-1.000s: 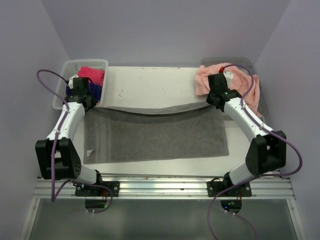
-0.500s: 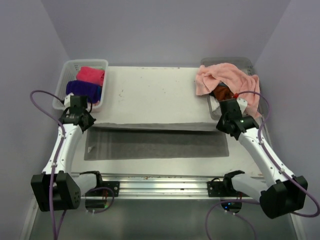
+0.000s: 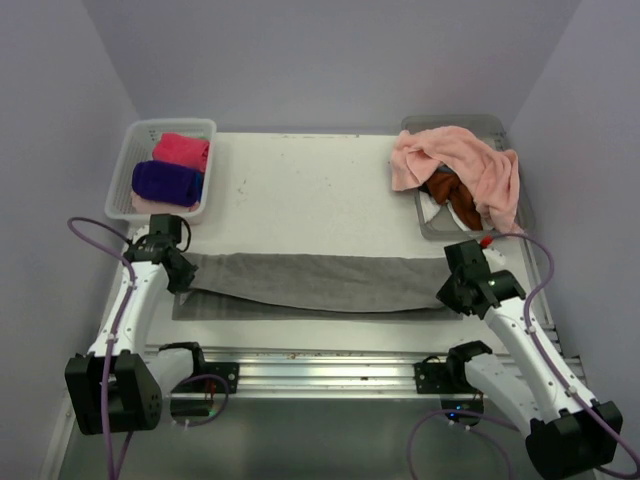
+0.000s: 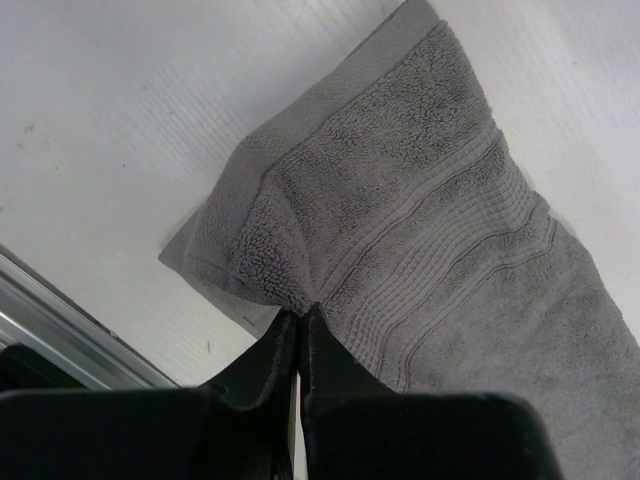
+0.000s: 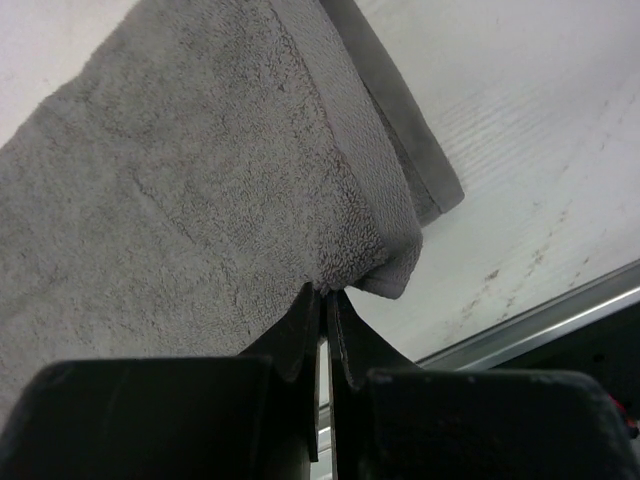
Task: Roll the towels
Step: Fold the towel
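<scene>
A grey towel (image 3: 315,282) lies across the near part of the table, folded lengthwise with its far edge brought over the near half. My left gripper (image 3: 183,283) is shut on the towel's left corner (image 4: 275,270). My right gripper (image 3: 446,296) is shut on the towel's right corner (image 5: 370,262). A salmon pink towel (image 3: 470,165) hangs over the right basket (image 3: 432,228), with a rust orange towel (image 3: 445,188) and a white one (image 3: 462,212) under it. Rolled hot pink (image 3: 182,150) and purple (image 3: 167,183) towels sit in the left basket (image 3: 125,152).
The metal rail (image 3: 330,375) with both arm bases runs along the table's near edge. Purple cables loop beside each arm. Walls close in at left, right and back.
Both grippers have pulled the towel's far edge toward the near edge, folding it in half lengthwise. Both arms have drawn back toward their bases.
</scene>
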`<state>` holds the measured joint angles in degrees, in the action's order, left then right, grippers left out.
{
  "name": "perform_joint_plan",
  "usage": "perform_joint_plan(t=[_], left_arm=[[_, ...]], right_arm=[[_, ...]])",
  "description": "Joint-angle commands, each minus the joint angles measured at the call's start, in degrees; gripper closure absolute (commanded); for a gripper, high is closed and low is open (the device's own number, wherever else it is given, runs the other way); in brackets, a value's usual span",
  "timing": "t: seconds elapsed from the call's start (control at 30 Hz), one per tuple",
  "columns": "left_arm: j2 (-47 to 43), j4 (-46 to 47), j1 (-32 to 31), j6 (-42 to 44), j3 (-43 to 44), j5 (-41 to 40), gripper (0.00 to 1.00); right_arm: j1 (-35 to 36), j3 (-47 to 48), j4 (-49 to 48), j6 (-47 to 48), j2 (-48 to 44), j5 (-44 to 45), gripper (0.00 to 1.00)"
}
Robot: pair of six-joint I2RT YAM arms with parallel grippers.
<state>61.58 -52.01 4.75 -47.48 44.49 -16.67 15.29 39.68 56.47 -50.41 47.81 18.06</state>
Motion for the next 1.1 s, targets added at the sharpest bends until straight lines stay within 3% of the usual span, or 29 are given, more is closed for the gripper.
perform_joint_plan(t=[0.0,0.23,0.6,0.67,0.7,0.73,0.77,0.9,0.97,1.07], left_arm=[[-1.11,-1.17,0.43,-3.05,-1.16,1.89,1.0],[-1.99,-3.71,0.43,-4.1,0.25,0.06,1.0],[-1.03,-8.19,0.43,-6.22,-1.07,-0.21,1.0],[-0.41,-9.42,0.43,-5.7,-0.9,0.4,0.88],[0.2,-9.77,0.43,-5.43,-0.81,1.19,0.77],[0.21,-10.39,0.43,-5.08,-0.72,1.28,0.59],[-0.06,-10.83,0.43,-5.07,0.24,1.02,0.5],[-4.61,-10.31,0.43,-3.85,5.33,-1.61,0.32],[-6.38,-2.96,0.43,1.82,6.31,0.83,0.29],[-6.48,11.19,0.08,6.69,2.99,12.33,0.42]], right_arm=[[-0.35,-2.41,2.42,-4.78,-1.4,-1.45,1.0],[-0.35,-1.27,6.46,-6.45,-4.21,3.2,1.0],[-0.35,-2.86,9.8,-9.0,-4.31,2.06,1.0],[-0.43,-2.59,9.72,-9.09,-4.39,2.76,0.79],[-0.35,-2.5,9.63,-9.0,-4.31,2.94,0.68],[-0.35,-2.42,9.37,-8.91,-4.31,2.94,0.59],[-0.35,-2.15,8.84,-8.65,-4.31,2.94,0.48],[-0.35,-0.84,5.85,-6.63,-3.26,3.2,0.36],[-0.44,-0.4,1.49,-4.62,-1.5,1.64,0.35],[-0.43,0.3,-4.23,-2.15,4.19,-0.3,0.39]])
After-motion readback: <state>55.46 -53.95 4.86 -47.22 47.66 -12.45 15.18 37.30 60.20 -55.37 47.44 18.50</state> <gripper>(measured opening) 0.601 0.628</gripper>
